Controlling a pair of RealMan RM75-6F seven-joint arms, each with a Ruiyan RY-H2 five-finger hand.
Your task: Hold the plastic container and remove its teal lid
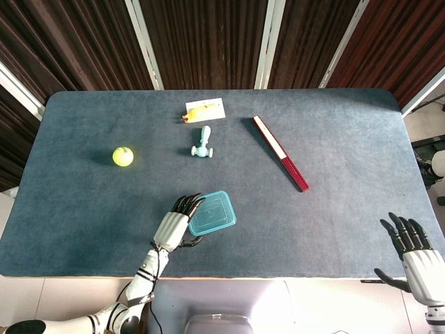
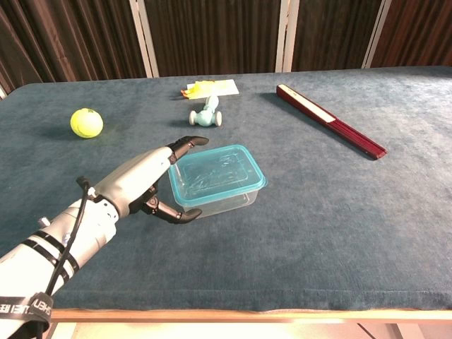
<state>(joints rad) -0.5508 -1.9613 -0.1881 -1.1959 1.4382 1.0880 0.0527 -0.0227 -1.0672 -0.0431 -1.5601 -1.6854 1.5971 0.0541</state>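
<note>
Plastic container (image 2: pixel 216 181) with teal lid (image 1: pixel 211 213) on sits near the table's front edge, left of centre. Left hand (image 2: pixel 143 183) lies at its 9 o'clock, fingers spread around that end, grasp not closed. Right hand (image 1: pixel 416 261), spread and empty, is well apart at 4 o'clock

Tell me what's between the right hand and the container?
Nothing: bare table runs from the right hand to the container, seen in the head view.
</note>
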